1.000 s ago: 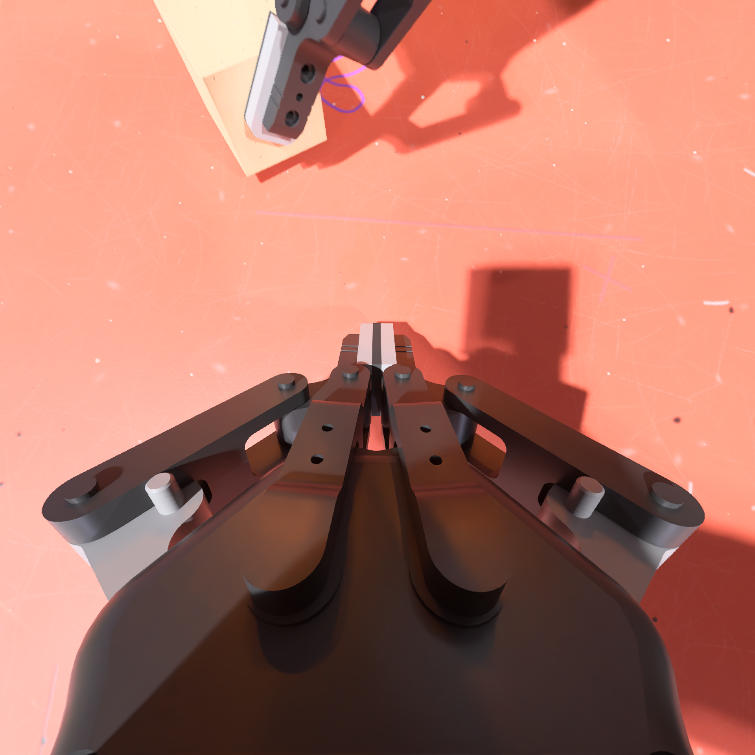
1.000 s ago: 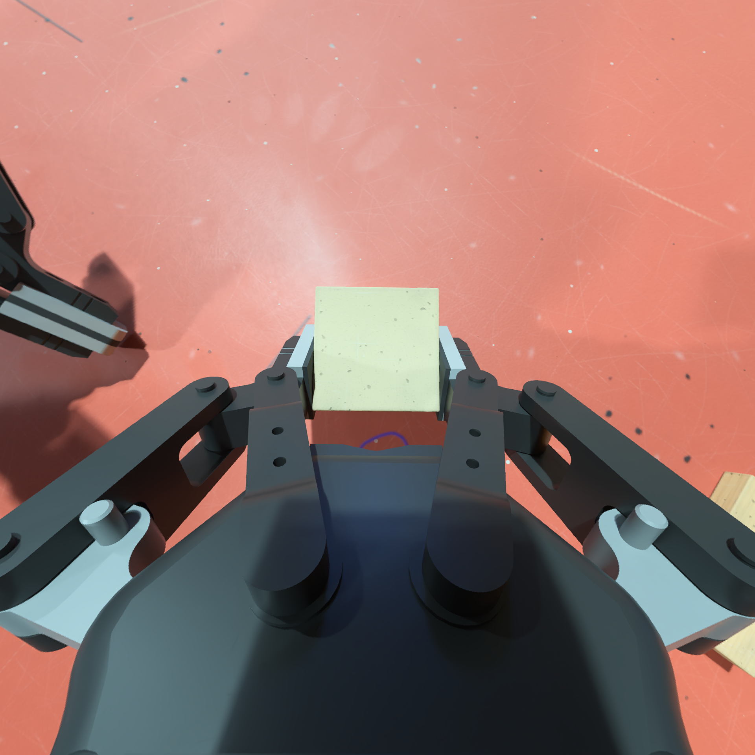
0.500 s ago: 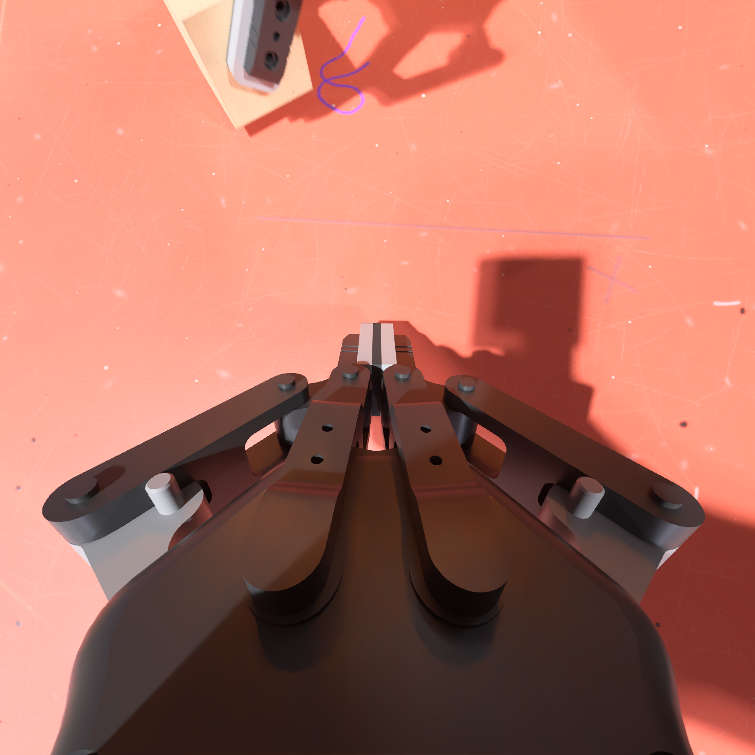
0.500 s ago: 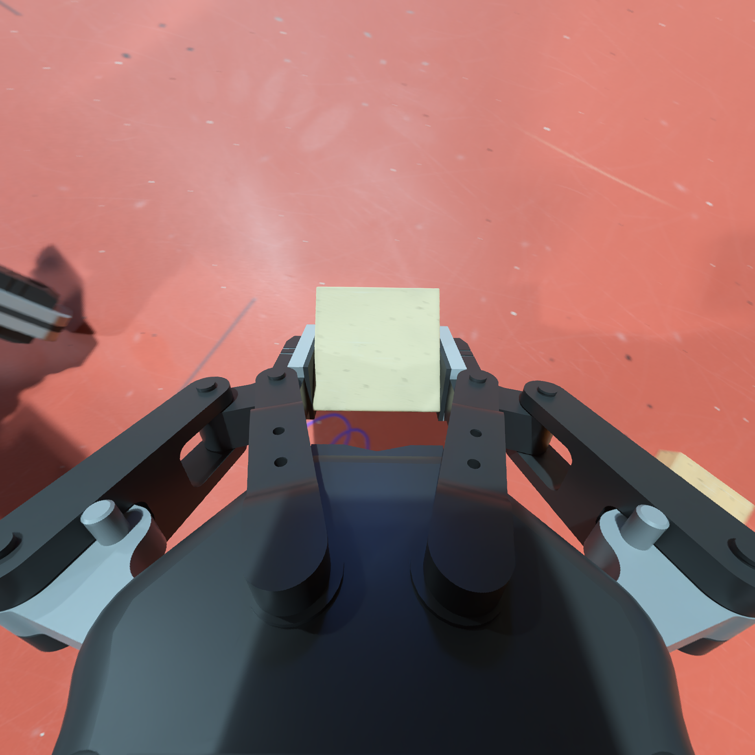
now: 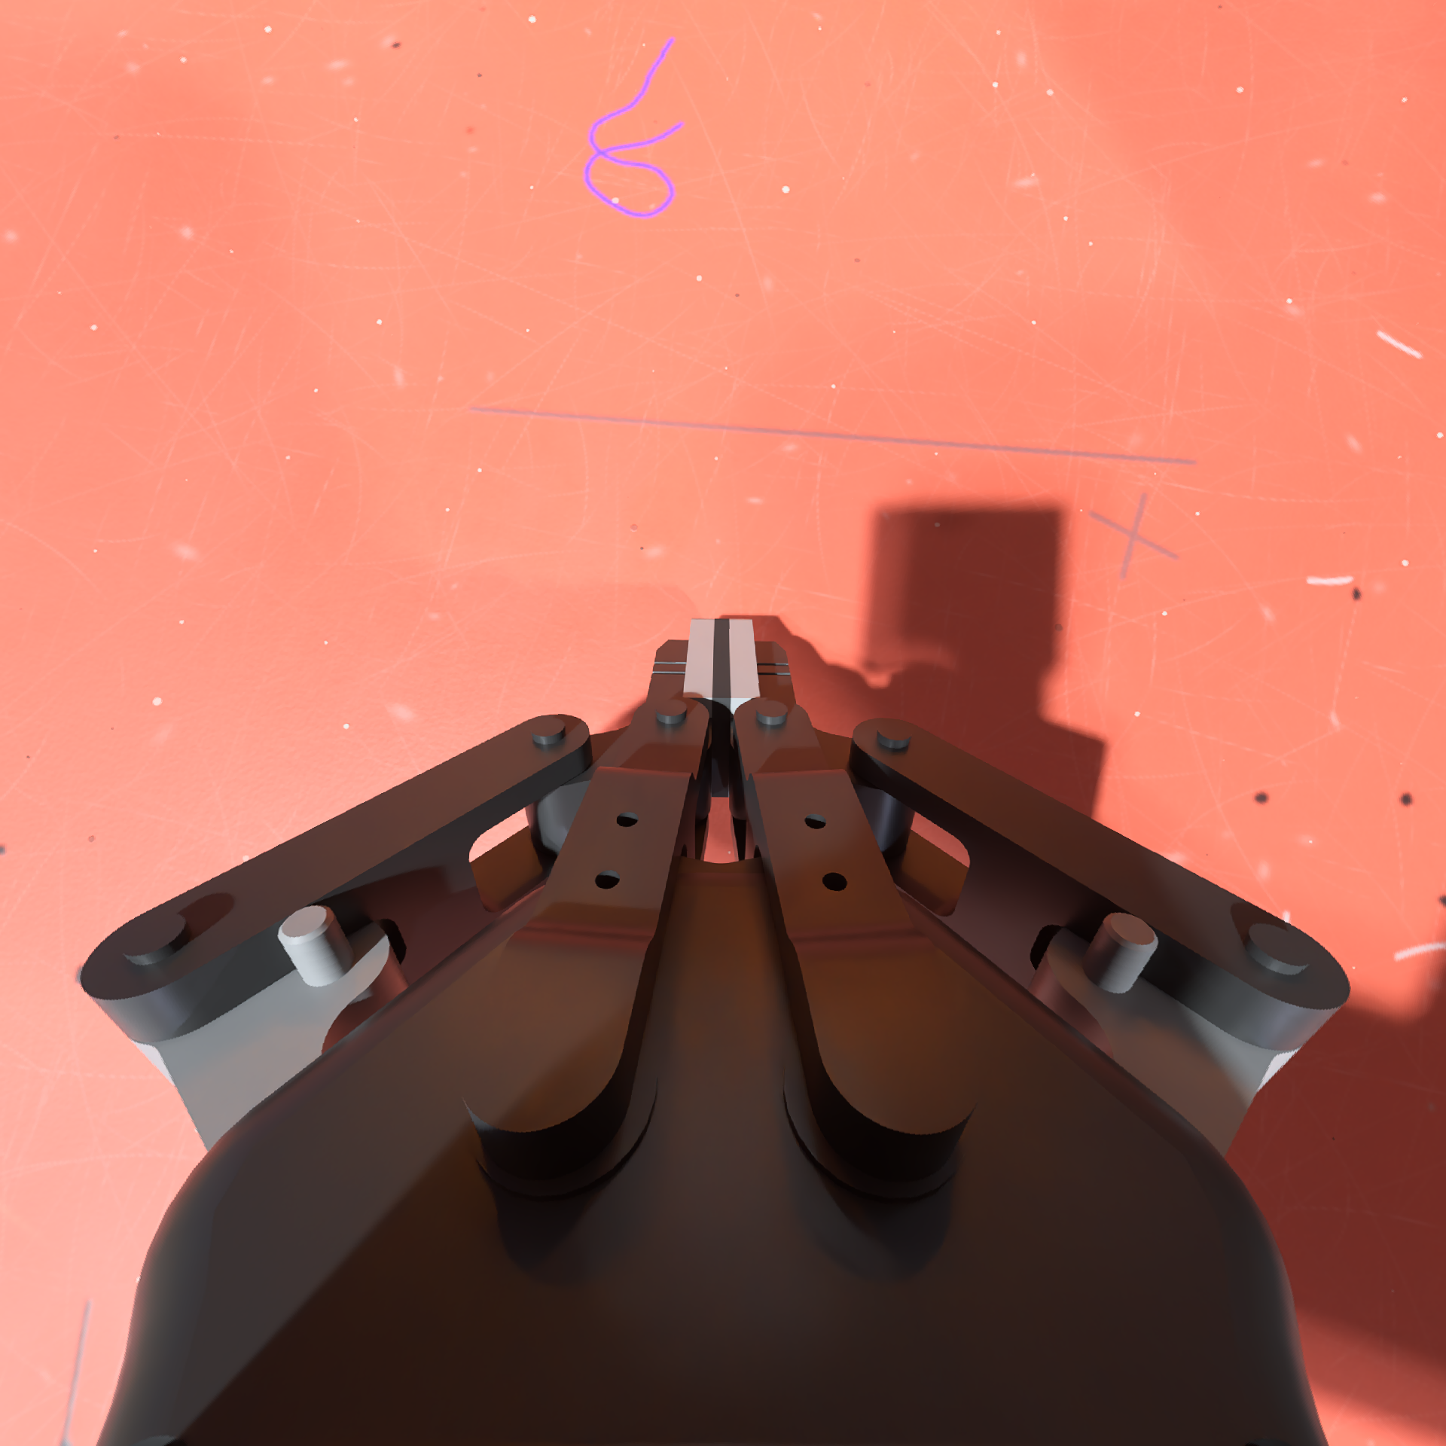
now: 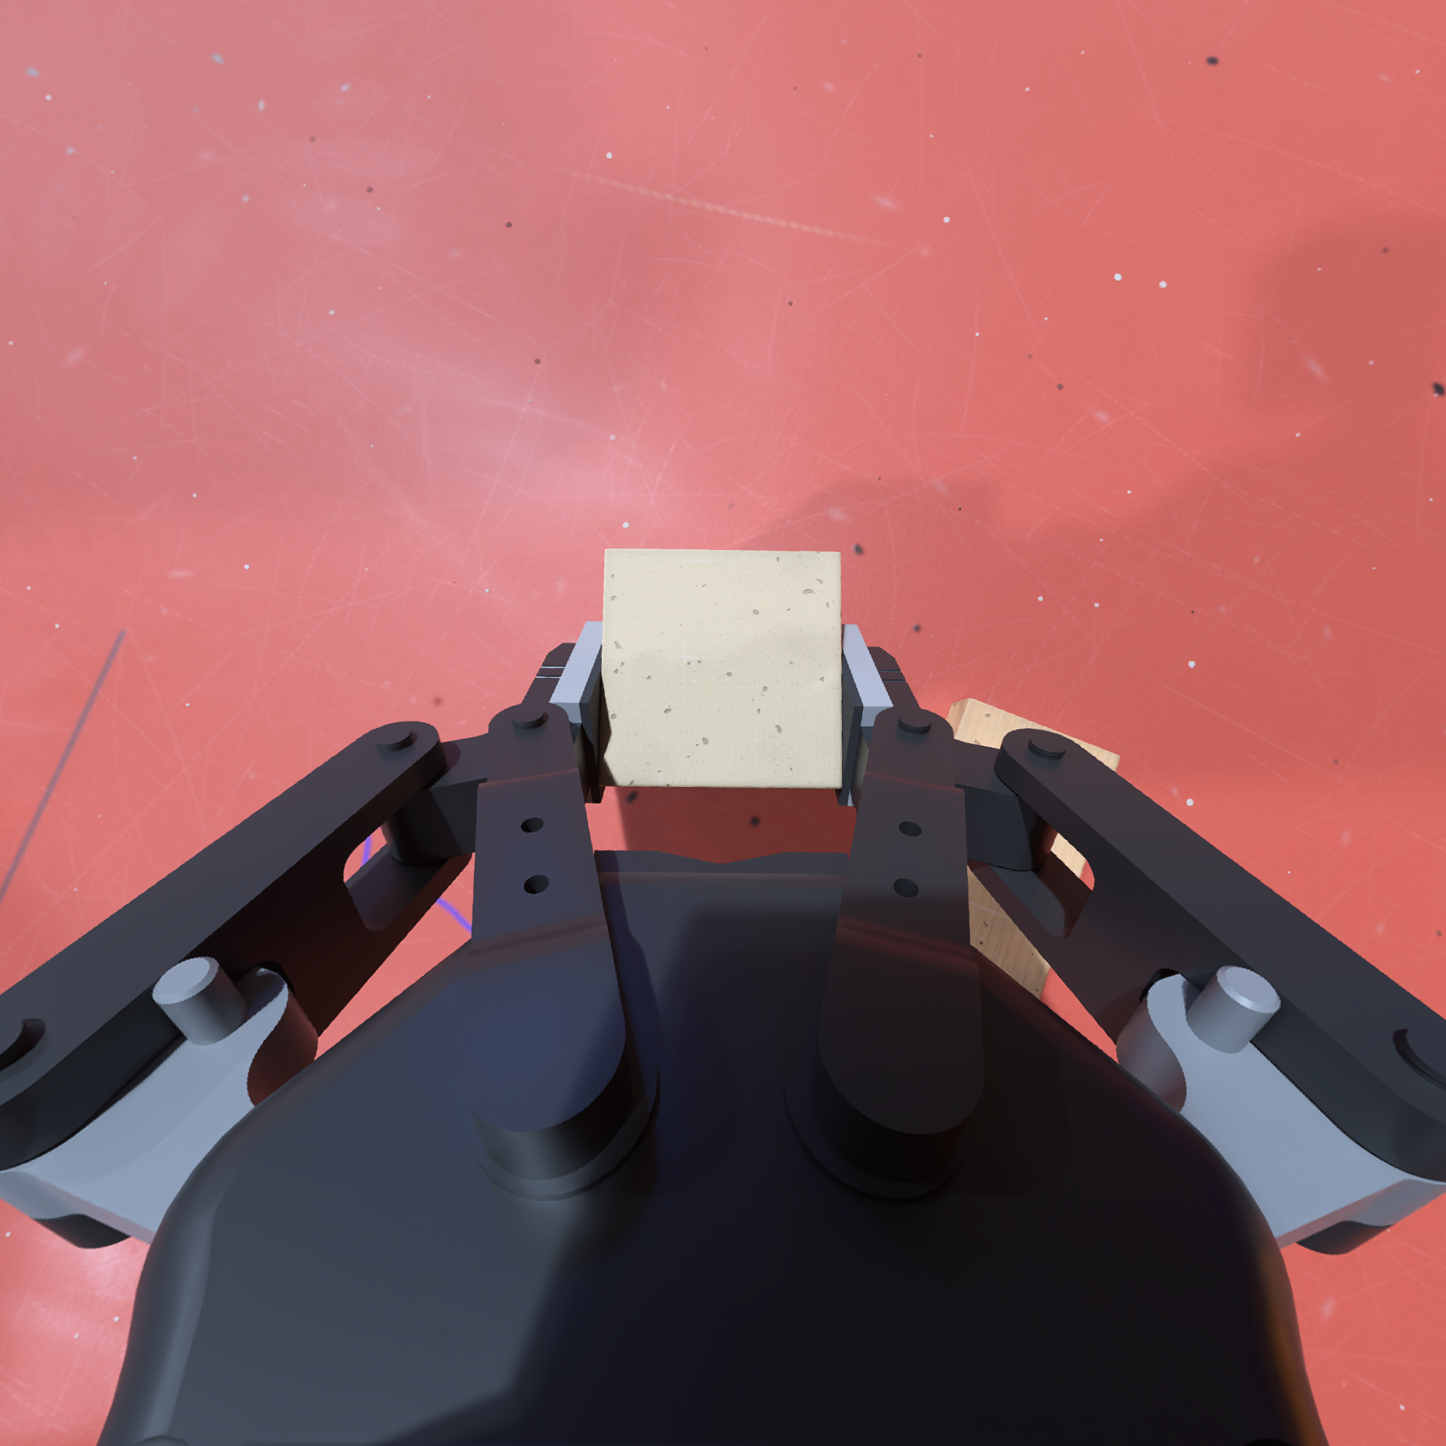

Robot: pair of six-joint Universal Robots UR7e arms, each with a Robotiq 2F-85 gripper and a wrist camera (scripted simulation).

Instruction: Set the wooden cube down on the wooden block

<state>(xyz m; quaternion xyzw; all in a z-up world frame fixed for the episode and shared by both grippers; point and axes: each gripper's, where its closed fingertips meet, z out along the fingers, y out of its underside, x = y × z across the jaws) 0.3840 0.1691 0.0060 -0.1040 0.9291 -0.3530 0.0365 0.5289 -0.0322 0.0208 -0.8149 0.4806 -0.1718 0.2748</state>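
Observation:
In the right wrist view my right gripper is shut on a pale, speckled wooden cube and holds it above the red table. A light wooden block lies on the table just below and to the right of the cube, mostly hidden behind my right finger linkage. In the left wrist view my left gripper is shut and empty, close over the red table. Neither the cube nor the block shows in that view.
The red tabletop is scratched and speckled. A purple squiggle is drawn on it far ahead of the left gripper, with a thin line and a small cross nearer. A dark line marks the table at left.
The right gripper has carried the cube towards the wooden block, which now lies right beside it. The right gripper and cube have left the left wrist view. The left gripper has stayed put.

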